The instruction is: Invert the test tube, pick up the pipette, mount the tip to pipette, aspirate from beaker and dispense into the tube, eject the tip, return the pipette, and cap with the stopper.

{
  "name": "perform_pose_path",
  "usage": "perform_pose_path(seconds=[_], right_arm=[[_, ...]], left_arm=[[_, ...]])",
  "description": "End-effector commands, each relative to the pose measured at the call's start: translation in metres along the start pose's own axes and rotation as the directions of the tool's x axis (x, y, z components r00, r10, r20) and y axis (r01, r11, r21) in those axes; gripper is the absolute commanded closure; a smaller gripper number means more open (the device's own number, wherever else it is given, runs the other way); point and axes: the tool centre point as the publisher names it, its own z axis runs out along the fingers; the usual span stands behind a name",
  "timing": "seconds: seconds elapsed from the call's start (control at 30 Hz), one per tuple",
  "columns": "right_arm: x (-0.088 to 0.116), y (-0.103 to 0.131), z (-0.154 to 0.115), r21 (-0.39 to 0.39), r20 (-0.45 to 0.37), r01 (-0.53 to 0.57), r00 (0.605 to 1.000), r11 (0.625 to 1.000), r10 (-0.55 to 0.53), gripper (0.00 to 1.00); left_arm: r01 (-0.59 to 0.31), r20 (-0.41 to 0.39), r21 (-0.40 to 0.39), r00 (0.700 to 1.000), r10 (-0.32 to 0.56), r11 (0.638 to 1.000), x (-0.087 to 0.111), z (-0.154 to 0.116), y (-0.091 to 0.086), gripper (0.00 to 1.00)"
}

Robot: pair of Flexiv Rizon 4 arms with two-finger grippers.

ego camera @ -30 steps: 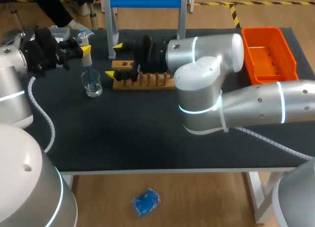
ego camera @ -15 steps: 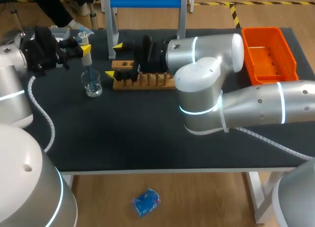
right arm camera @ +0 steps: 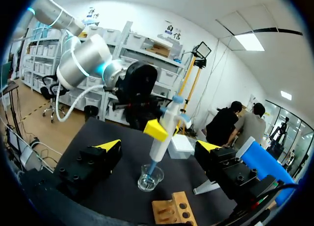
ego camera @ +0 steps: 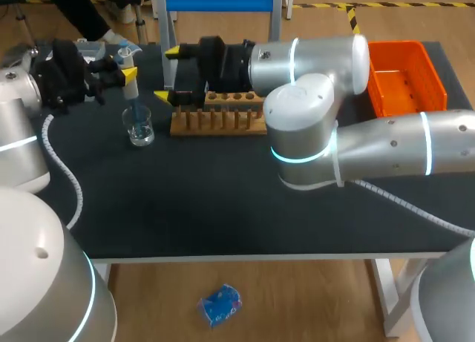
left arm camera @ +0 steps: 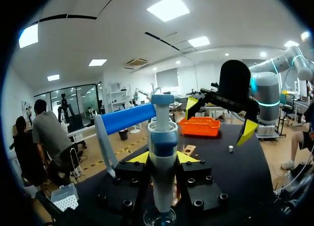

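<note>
My left gripper point(ego camera: 126, 73) is shut on a blue and white pipette point(ego camera: 131, 90), held upright at the table's far left. Its tip dips into the glass beaker point(ego camera: 139, 126) below. In the left wrist view the pipette point(left arm camera: 162, 138) stands between the yellow tips of the left gripper point(left arm camera: 163, 158), over the beaker point(left arm camera: 159, 218). My right gripper point(ego camera: 168, 75) hangs open just right of the pipette, above the left end of the wooden rack point(ego camera: 219, 121). The right wrist view shows the pipette point(right arm camera: 164, 130) and beaker point(right arm camera: 149, 177) ahead of the right gripper point(right arm camera: 159, 146). No test tube is visible.
An orange basket point(ego camera: 404, 79) sits at the far right. A tip box point(ego camera: 93, 55) lies at the far left corner. A blue-topped stand point(ego camera: 169, 41) rises behind the rack. A small white piece point(left arm camera: 230, 148) lies on the mat near the basket.
My right gripper has lifted and drawn back toward the far side, uncovering more of the wooden rack. The left arm, pipette and beaker have stayed put.
</note>
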Motion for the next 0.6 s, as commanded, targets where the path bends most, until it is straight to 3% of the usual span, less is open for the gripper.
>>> perform_pose_path(seconds=[0.03, 0.33, 0.6], right_arm=[[-0.027, 0.030, -0.015, 0.082, -0.142, 0.017, 0.990, 0.996, -0.005, 0.00], [-0.053, 0.065, -0.010, 0.199, -0.255, 0.061, 0.967, 0.978, -0.008, 0.00], [-0.055, 0.076, 0.002, 0.196, -0.278, 0.024, 0.960, 0.980, 0.032, 0.00]], left_arm=[[0.001, -0.002, -0.002, 1.000, -0.001, 1.000, -0.001, 0.000, -0.001, 1.00], [0.001, -0.002, -0.002, 1.000, -0.001, 1.000, -0.001, 0.000, -0.001, 1.00], [0.001, -0.002, -0.002, 1.000, -0.001, 1.000, -0.001, 0.000, -0.001, 1.00]])
